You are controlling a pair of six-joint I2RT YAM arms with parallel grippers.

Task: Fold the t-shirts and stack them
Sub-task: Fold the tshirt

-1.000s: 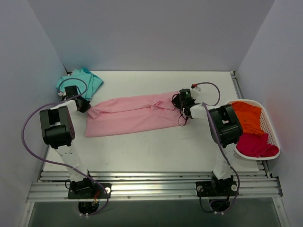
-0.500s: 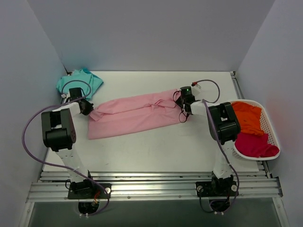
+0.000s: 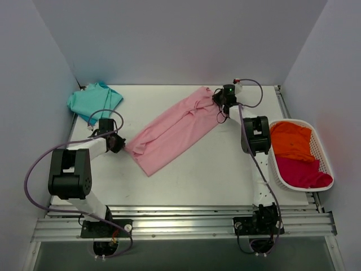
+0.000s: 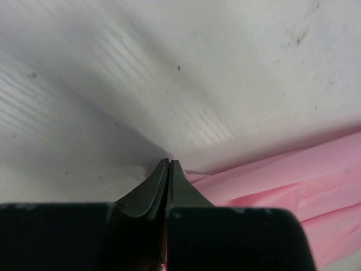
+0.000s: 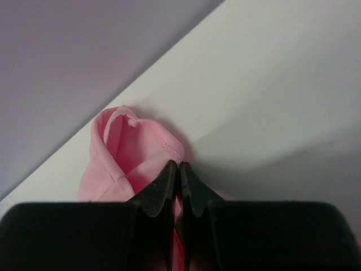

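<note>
The light pink t-shirt, folded into a long band, stretches diagonally across the table from near left to far right. My left gripper is shut on its near-left end; in the left wrist view the closed fingertips pinch pink cloth that runs off to the right. My right gripper is shut on the far-right end, where a bunched hem bulges from the closed jaws. A teal t-shirt lies folded in the far left corner.
A white basket stands at the right table edge and holds an orange t-shirt and a magenta one. Grey walls close in the back and both sides. Purple cables loop from both arms.
The right gripper shut on the shirt's right end and carried it toward the back wall. The left gripper moved nearer and rightward with its end. The shirt turned from level to diagonal.
</note>
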